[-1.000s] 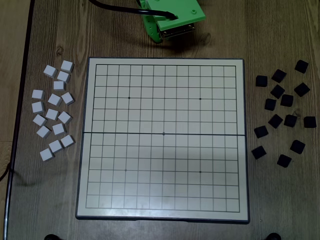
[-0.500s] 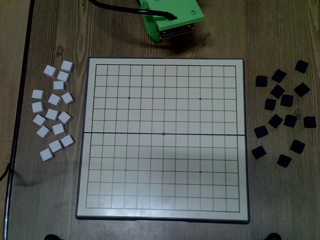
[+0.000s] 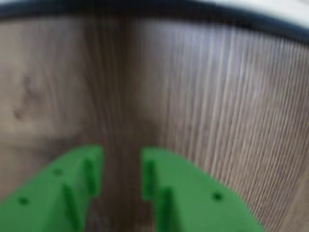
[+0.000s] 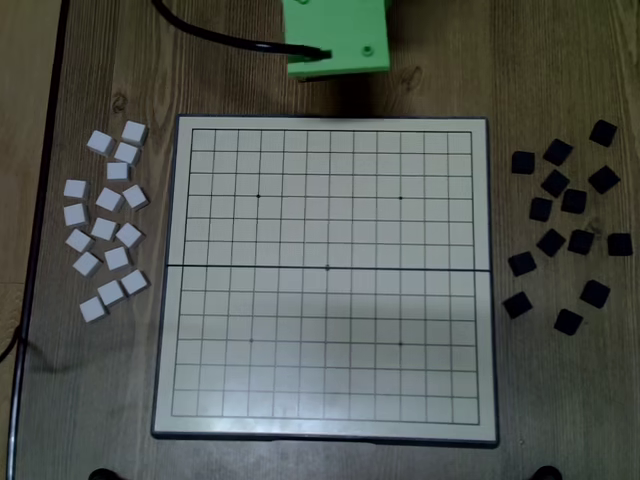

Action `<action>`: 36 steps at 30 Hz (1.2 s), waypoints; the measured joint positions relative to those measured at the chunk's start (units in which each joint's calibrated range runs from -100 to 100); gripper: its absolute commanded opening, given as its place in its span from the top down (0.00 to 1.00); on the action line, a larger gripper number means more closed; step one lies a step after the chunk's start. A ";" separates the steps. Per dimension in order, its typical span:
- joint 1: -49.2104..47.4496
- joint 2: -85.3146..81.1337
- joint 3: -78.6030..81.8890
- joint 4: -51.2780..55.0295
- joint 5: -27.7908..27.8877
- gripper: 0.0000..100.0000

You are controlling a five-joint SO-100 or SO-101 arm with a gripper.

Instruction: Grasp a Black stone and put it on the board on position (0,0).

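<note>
Overhead view: board (image 4: 325,280) sits mid-table, grid bare, no stones on it, dark seam running 9 to 3 o'clock across its middle. Black stones (image 4: 565,225) lie scattered on the table (image 4: 560,400) at 3 o'clock of the board, off its rim, well apart from the arm. White stones (image 4: 107,222) are clustered at 9 o'clock of the board, also off it. Green arm (image 4: 335,35) is at 12 o'clock, just past the board's top rim, over bare wood; a black cable (image 4: 215,35) runs off it toward 10 o'clock. Fingers are hidden under the arm body in this view.

Wrist view, blurry: gripper (image 3: 121,166) enters from 6 o'clock, two green fingers (image 3: 72,186) parted by a narrow gap, nothing between them, only wood grain seen through the gap. Board's dark rim (image 3: 145,14) crosses the frame at 12 o'clock, with a sliver of pale board surface at 1 o'clock. No stone shows in this view. Gripper is over bare table, just short of the rim; contact with the table cannot be told.

Which black stone is the task's cannot be told; all lie in the 3 o'clock group, none gripped.
</note>
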 measured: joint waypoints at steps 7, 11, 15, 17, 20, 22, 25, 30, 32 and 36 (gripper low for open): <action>-5.82 15.53 -20.65 3.33 -3.71 0.94; -10.13 22.10 -30.40 6.35 -6.25 0.94; -14.99 27.95 -38.62 10.71 -9.13 0.94; -17.25 31.32 -43.09 13.41 -10.40 0.94; -20.27 37.35 -50.78 18.33 -12.26 0.94; -22.43 41.19 -55.61 20.86 -13.87 0.94; -24.91 42.56 -57.22 20.31 -15.73 0.94; -27.28 47.21 -57.40 17.29 -18.75 0.94; -27.39 49.13 -57.40 15.31 -20.22 0.94; -28.89 51.96 -57.40 12.14 -22.17 0.94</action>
